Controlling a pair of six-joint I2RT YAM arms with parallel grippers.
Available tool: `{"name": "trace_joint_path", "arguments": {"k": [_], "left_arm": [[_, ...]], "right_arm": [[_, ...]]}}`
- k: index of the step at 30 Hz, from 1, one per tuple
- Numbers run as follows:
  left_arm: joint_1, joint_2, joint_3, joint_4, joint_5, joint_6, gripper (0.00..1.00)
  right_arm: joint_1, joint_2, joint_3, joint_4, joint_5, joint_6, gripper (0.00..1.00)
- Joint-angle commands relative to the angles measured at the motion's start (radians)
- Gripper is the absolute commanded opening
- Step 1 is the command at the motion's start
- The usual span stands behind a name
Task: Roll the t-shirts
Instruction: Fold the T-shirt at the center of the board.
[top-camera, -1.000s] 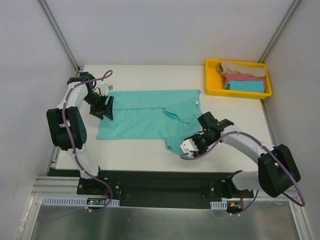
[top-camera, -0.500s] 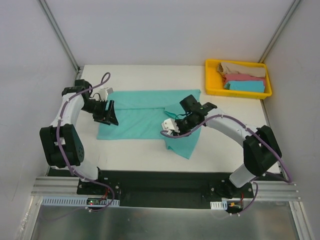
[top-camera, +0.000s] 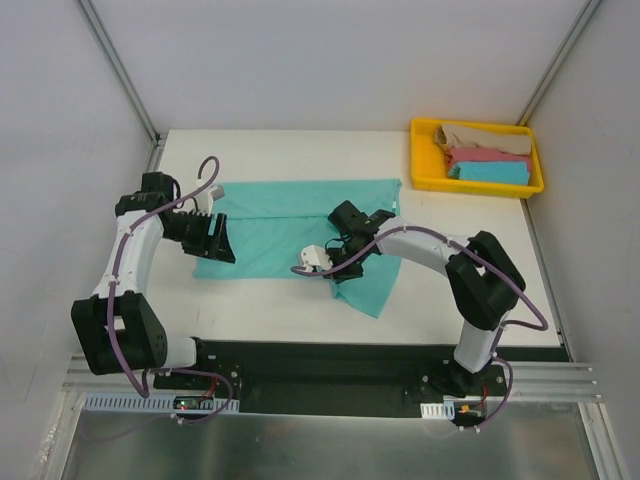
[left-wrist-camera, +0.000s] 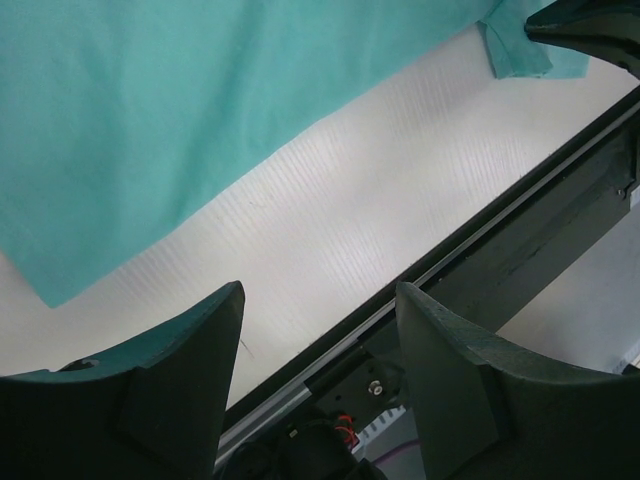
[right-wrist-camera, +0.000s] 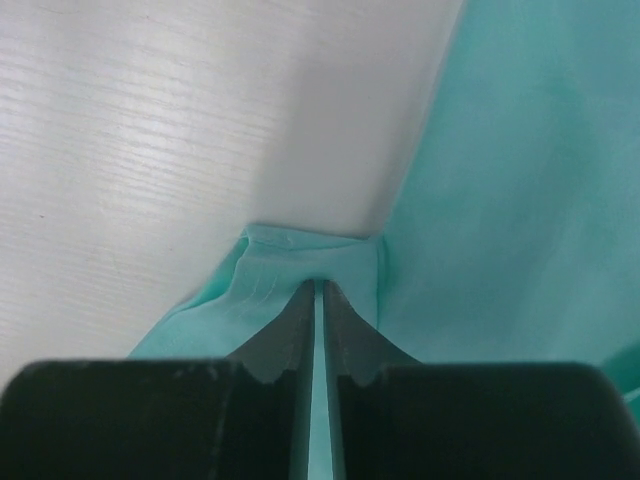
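Change: the right gripper (top-camera: 335, 270) has been swept leftwards over the last second, and the near hem of the teal t-shirt (top-camera: 270, 225) still lies about where it was.
Right arm: reached low across the table (top-camera: 280, 150); its fingers are pressed nearly together, with bunched teal hem pinched between them.
Left arm: brought slightly nearer; the left gripper (top-camera: 215, 240) is spread wide, nothing held.
Shirt to tools: spread mid-table, its left edge found just beside the left gripper.
Others: tan t-shirt (top-camera: 485, 137), pink t-shirt (top-camera: 490, 155) and sky-blue t-shirt (top-camera: 490, 172) are seen in the yellow tray (top-camera: 425, 180).
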Motion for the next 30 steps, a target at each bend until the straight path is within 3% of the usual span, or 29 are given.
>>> {"name": "trace_joint_path", "arguments": {"k": [1,13,19,24,30], "left_arm": [[0.005,-0.067,-0.04,-0.005,-0.014,0.04,0.62],[0.011,-0.126,-0.109,-0.011,-0.025,0.042,0.62],[0.011,-0.145,-0.092,-0.004,-0.002,0.019,0.62],[0.011,-0.142,-0.043,-0.001,0.012,0.02,0.62],[0.011,-0.142,-0.051,0.045,0.018,0.022,0.63]], "right_arm": [[0.053,0.036,0.039,-0.016,0.032,0.013,0.09],[0.124,0.129,0.039,0.0,0.078,0.033,0.06],[0.135,0.129,0.132,0.009,0.101,0.18,0.05],[0.119,-0.01,0.183,-0.025,0.17,0.281,0.07],[0.106,-0.283,0.149,-0.051,0.286,0.422,0.18]]}}
